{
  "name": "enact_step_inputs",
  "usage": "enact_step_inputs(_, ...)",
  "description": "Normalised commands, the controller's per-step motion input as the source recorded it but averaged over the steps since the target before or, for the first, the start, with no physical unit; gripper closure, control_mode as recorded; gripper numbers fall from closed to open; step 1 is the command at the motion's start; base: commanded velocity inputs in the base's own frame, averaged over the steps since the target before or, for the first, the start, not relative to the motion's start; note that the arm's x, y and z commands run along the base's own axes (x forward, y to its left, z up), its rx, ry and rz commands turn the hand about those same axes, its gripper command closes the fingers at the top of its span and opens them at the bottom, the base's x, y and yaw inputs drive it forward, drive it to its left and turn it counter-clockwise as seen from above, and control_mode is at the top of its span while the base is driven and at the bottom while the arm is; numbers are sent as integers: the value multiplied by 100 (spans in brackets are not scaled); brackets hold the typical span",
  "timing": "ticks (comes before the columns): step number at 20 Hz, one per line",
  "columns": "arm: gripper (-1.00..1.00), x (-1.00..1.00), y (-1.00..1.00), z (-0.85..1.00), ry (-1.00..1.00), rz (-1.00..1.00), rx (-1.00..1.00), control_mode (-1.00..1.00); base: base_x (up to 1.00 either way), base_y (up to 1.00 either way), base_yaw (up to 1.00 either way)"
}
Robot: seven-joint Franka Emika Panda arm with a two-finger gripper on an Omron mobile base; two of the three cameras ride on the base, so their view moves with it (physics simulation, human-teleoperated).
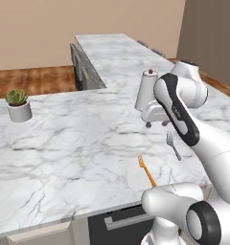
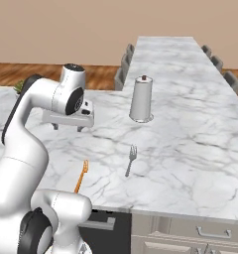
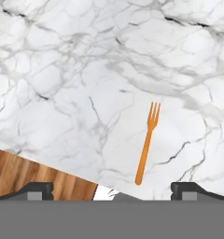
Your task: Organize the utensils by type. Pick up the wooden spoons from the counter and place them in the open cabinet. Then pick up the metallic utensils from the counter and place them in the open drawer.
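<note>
Spread wide above the counter, the gripper is seen with the orange fork just right of centre, the grey fork being caught from the base.

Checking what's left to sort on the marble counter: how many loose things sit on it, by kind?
Forks: 2, one orange fork and one grey fork
Paper towel holder: 1
Potted plant: 1
Wooden spoons: 0 in view
Total: 4 on the counter
</note>
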Motion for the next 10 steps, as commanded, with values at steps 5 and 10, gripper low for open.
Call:
enact_step_inputs(5,-100,0,0,0,0,0,0,100,0,0,0)
enact_step_inputs(10,-100,0,0,0,0,0,0,100,0,0,0)
